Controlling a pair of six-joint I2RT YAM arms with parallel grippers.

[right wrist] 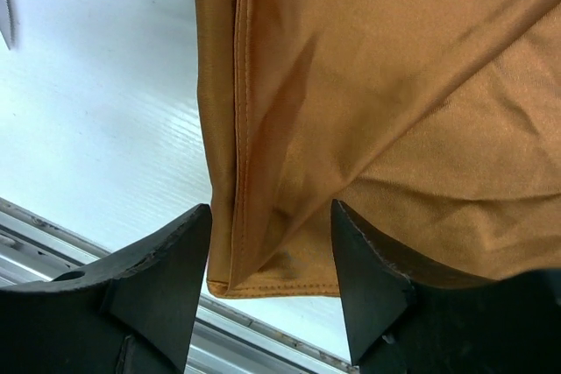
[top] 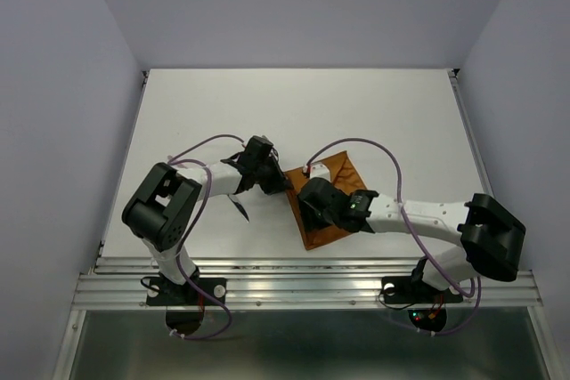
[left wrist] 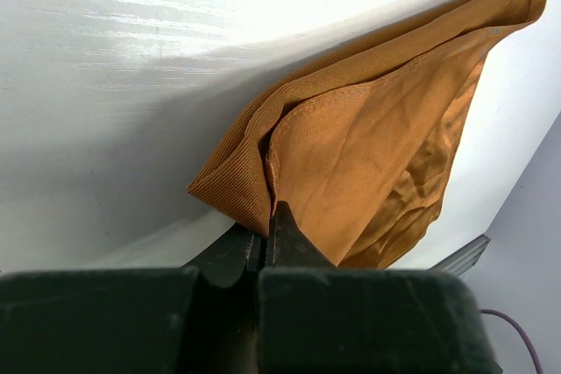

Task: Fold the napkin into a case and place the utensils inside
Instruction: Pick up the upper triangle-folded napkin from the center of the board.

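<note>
My left claw (left wrist: pixel 267 227) is clenched on the folded napkin's (left wrist: pixel 368 146) near edge — the cloth spreads ahead of it over the counter (left wrist: pixel 105 85). My right claw (right wrist: pixel 267 216) is released — straddling a napkin corner.

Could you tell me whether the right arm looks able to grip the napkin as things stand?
Probably yes: the right gripper is open, with the napkin corner lying between its fingers and nothing in the way.

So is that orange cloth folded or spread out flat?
Folded: the napkin shows doubled layers and a creased edge, its corner pinched by the left gripper.
</note>
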